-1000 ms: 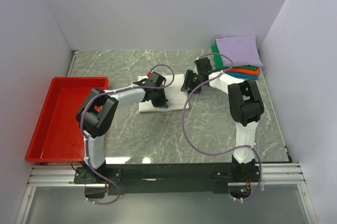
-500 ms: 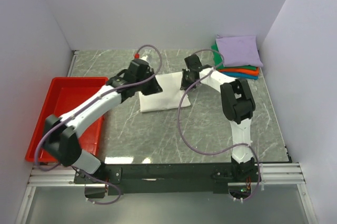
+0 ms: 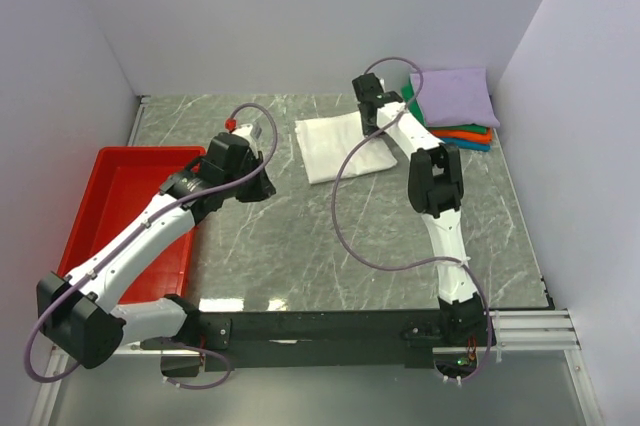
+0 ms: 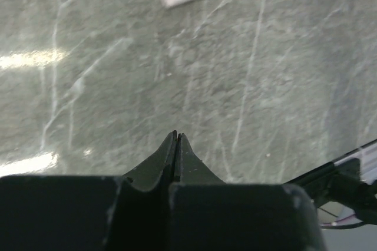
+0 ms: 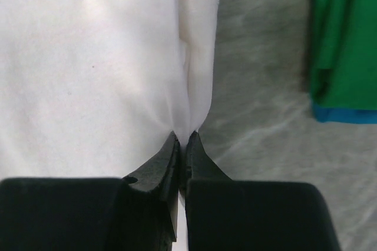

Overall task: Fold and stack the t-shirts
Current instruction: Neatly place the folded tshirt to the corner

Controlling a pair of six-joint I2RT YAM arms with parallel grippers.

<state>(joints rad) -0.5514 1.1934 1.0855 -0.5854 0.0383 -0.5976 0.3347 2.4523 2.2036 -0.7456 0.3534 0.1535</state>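
While the white t-shirt [image 3: 335, 141] lies short of the stack [image 3: 462, 132], table [image 3: 400, 236]: its marbled top looks smooth, so a dragged bundle may slide unevenly and skew.
Red tray [image 3: 150, 152]: at the left edge, well apart from the cloth; I see no risk from it.
White t-shirt: folded flat on the far middle of the table, near the stack but not on it. Held by one edge only, its layers could fan open or droop when lifted.
Stack: in the far right corner, lavender t-shirt [image 3: 455, 94] on top, other colours beneath. A low approach could shove the top layers off.
Right end effector [image 5: 183, 139]: pinched on a thin fold at the shirt's edge; so small a bite may slip.
Left end effector [image 4: 177, 138]: closed on nothing above bare table, giving the shirt no second support.
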